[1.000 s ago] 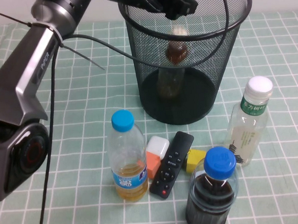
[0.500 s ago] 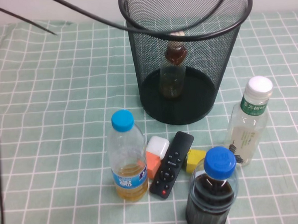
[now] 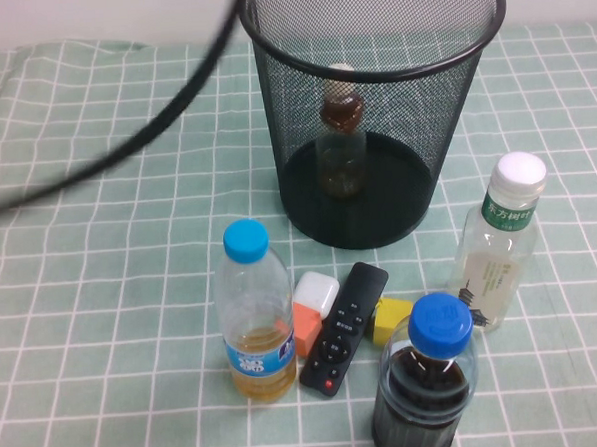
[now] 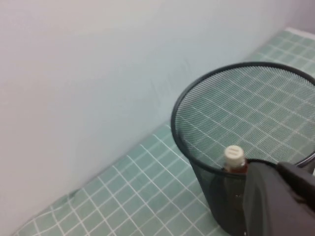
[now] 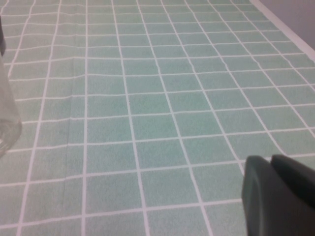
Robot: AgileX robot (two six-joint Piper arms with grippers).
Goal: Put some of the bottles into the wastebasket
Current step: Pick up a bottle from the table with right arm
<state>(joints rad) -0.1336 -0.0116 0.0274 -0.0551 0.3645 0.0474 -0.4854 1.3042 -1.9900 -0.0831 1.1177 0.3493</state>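
Black mesh wastebasket: stands at the far middle of the checked cloth, upright, rim uppermost.
Small bottle: beige cap, amber-brown neck; it stands upright inside the wastebasket on its solid base, seen through the mesh and, from the left wrist, just below the rim.
Tall bottle: white cap, green label; upright on the cloth to the right of the wastebasket, well clear of it and not yet binned.
Step in hand: one bottle is in, so the drop looks done; by my reading the task now stands between the first bottle and the second.
Next move: an arm would need to come down beside the tall bottle, open its jaws around the body below the cap, and lift it high enough to clear the tall rim before letting go.
Left gripper: up above and to one side of the wastebasket, looking down on its rim; fingers closed on nothing.
Right gripper: low over bare cloth, away from the bottles; fingers closed, empty.
Bottle count: four in all, one in the wastebasket and three on the cloth.
Other bottles: two blue-capped, one with yellow liquid, one with dark liquid, both near the front.
Small items: one black remote, one white-and-orange block, one yellow piece, clustered between the front bottles.
Cable: one dark cable crosses the left of the high view.
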